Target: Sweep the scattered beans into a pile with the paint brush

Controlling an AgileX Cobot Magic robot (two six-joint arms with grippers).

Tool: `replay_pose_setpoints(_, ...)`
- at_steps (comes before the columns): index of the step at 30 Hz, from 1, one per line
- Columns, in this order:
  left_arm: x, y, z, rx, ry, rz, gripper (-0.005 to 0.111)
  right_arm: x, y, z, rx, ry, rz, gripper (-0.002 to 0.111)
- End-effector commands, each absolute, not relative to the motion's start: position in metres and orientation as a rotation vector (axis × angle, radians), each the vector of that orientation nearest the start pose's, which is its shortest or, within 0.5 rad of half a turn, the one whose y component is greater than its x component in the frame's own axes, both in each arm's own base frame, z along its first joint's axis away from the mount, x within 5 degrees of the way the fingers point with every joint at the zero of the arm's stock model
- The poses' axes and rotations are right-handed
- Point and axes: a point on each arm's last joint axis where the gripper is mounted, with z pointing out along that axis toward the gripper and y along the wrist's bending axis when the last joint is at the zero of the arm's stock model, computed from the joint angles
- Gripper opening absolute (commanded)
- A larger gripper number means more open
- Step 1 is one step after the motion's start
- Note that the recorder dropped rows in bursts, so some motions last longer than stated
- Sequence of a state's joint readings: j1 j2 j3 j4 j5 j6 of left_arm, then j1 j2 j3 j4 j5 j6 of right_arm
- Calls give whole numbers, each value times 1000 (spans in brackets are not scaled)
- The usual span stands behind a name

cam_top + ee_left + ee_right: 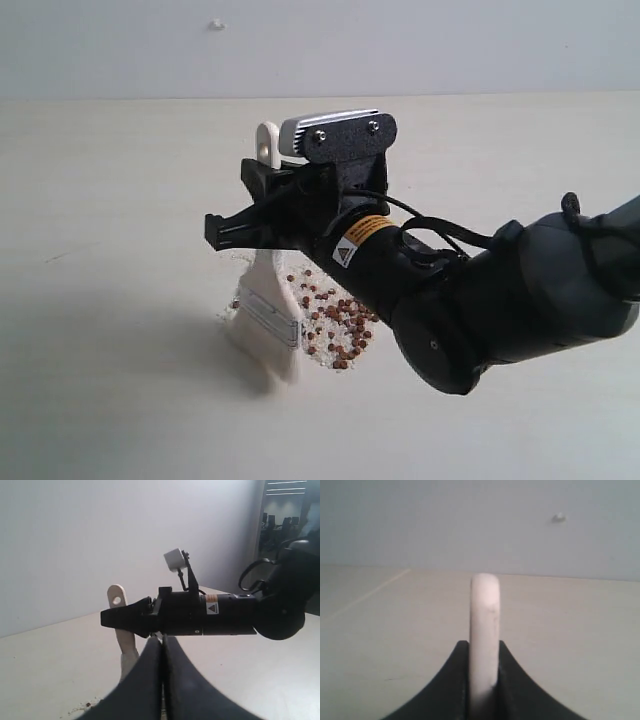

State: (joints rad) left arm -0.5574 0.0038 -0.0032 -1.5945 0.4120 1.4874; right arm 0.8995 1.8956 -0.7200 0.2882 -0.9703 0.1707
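On the desk, near the middle of the exterior view, the beans lie in a loose patch mingled with white crumbs, not yet drawn into a tight heap. They look tiny, round and hard, so I judge they will roll and skip away under a fast or heavy stroke. Just beside them stands the paint brush, nearly upright, its bristles down on the desk and blurred at the tip. Those bristles should be soft and splay under load, while the wooden handle is stiff and light. The sensible hold is on the handle above the silver ferrule, and that is where it is taken.

Clamped on the flat of that handle is the right pincer, with the holed end of the handle standing clear above its jaws. Well back from the patch, the left pincer hangs above the desk with its fingers pressed together on nothing.
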Motion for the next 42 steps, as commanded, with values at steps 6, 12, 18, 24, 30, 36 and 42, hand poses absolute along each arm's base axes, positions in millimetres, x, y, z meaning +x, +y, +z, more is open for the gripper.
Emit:
replay_pose_setpoints(6,22,-57,214,671,1385,-839,0,229,256,197,-191,1640,882,0)
replay_pose_setpoints(12,22,-57,214,671,1385,-839,0,231,257,191,-129,1655,910,0)
replay_pose_setpoints(18,22,-57,214,671,1385,-839,0,223,287,170,-33,1668,956,0)
replay_pose_setpoints(24,22,-57,214,671,1385,-839,0,233,327,146,93,1690,732,0)
replay_pose_setpoints(30,22,-57,214,671,1385,-839,0,248,356,137,27,1716,547,0)
replay_pose_setpoints(36,22,-57,214,671,1385,-839,0,258,349,139,77,1770,259,0)
replay_pose_setpoints(42,22,-57,214,671,1385,-839,0,259,342,142,51,1742,112,0)
